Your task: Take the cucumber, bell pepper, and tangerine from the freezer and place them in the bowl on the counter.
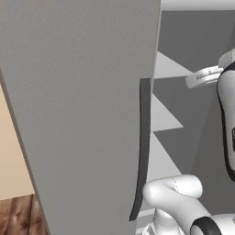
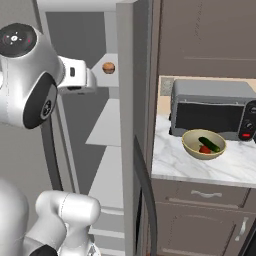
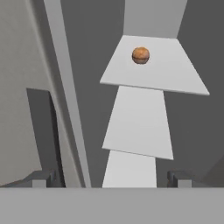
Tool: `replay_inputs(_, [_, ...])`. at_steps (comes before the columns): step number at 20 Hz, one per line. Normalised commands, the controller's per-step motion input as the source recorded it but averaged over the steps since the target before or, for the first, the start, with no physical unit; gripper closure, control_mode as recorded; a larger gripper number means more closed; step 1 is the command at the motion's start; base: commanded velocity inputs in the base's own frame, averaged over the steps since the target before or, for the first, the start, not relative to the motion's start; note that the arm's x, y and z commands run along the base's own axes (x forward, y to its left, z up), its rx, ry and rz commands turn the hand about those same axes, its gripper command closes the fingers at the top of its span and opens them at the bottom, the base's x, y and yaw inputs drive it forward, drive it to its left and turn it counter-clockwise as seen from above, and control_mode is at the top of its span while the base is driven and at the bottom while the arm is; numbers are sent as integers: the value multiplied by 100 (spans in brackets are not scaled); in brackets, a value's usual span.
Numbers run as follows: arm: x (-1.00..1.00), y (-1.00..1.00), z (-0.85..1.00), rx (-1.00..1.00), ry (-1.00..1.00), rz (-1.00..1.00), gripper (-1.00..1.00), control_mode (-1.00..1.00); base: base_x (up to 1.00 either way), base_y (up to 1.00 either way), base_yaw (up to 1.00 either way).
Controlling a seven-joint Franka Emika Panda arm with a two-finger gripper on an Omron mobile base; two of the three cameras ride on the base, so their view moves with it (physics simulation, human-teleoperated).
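Hand view: the pincer (image 3: 112,178) stands wide open and empty, aimed into the freezer (image 3: 74,109). Ahead of it, well apart, the tangerine (image 3: 140,55) sits alone on an upper shelf (image 3: 170,72). Far off to the pincer's right, the bowl (image 2: 203,144) on the surface (image 2: 175,160) holds the cucumber (image 2: 209,144) and bell pepper (image 2: 204,149).
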Motion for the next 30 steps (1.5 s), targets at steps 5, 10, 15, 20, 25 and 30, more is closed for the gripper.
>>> replay_inputs(5, [35, 0, 0, 0, -3, 0, -100, -100, 0, 0, 0])
replay_inputs(10, [21, 0, 0, 0, 0, 0, -100, -100, 0, 0, 0])
replay_inputs(15, [31, 0, 0, 0, 0, 0, -100, -100, 0, 0, 0])
replay_inputs(20, [46, -3, 0, 1, 0, 1, -100, -100, 0, 0, 0])
replay_inputs(25, [47, -3, 0, 1, 0, 4, -100, -100, 0, 0, 0])
replay_inputs(30, [50, -2, 0, 1, 0, 6, -100, -100, 0, 0, 0])
